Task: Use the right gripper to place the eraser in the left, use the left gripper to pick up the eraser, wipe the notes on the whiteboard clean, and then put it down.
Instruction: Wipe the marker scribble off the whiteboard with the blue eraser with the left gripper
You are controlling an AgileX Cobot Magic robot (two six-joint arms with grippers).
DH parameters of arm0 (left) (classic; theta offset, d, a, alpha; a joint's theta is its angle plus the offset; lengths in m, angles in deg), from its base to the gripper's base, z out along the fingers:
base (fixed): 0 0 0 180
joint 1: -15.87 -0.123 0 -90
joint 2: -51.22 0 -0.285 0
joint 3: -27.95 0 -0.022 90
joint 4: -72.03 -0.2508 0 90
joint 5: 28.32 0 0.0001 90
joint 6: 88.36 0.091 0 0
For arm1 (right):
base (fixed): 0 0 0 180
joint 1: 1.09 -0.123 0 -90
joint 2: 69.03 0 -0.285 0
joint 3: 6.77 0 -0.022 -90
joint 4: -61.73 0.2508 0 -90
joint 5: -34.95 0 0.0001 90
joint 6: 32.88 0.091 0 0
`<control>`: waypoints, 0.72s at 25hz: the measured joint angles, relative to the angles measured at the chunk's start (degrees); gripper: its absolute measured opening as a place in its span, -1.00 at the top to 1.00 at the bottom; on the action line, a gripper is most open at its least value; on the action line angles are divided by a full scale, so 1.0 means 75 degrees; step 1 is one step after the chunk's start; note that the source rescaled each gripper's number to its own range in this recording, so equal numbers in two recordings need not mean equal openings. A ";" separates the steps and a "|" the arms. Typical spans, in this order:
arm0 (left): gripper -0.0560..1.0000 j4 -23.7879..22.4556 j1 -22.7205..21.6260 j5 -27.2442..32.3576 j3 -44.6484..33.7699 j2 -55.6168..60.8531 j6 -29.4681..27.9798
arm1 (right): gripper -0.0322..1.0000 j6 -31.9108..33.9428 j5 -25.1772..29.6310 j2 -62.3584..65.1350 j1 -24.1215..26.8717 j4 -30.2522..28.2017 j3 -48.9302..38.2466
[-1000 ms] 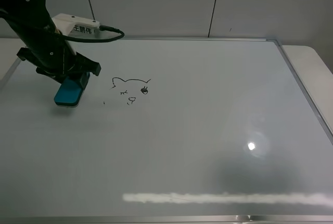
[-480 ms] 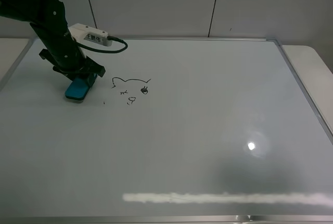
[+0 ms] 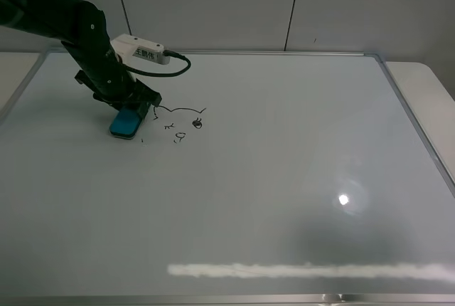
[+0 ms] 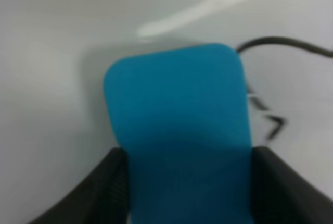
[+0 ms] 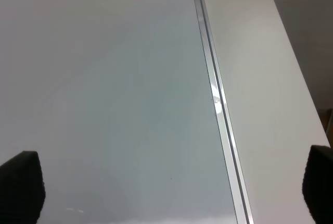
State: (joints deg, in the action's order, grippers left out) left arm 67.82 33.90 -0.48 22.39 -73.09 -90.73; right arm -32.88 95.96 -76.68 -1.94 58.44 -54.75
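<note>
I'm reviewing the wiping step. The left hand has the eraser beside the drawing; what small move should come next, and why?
Probably slide the eraser rightward in the high view, across the notes, pressed on the whiteboard. The left hand is shut on it, it sits just left of the notes, and the marks look unwiped.

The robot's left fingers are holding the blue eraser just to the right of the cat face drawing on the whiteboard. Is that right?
Not quite. In the exterior high view the blue eraser is just to the left of the cat face drawing, not to the right of it. The rest is right: the left fingers are holding it, and the drawing is on the whiteboard.
</note>
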 joint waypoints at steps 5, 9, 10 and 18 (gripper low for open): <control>0.84 0.0261 0.0534 -0.0330 0.0088 -0.0257 0.0007 | -1.00 0.0000 0.0000 0.0000 0.0000 0.0006 0.0000; 0.84 0.0663 0.1104 -0.0827 0.0124 -0.0417 0.0032 | -1.00 0.0000 0.0000 0.0000 0.0000 0.0006 0.0000; 0.84 0.0786 0.1253 -0.0905 0.0186 -0.0473 0.0038 | -1.00 0.0000 0.0000 0.0000 0.0000 0.0006 0.0000; 0.83 0.1501 0.2205 -0.0939 0.0866 -0.0898 0.0066 | -1.00 0.0000 0.0000 0.0000 0.0000 0.0006 0.0000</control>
State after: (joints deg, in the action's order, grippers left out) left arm 79.08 50.44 -7.53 28.88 -79.83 -90.23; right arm -32.88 95.96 -76.68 -1.94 58.48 -54.75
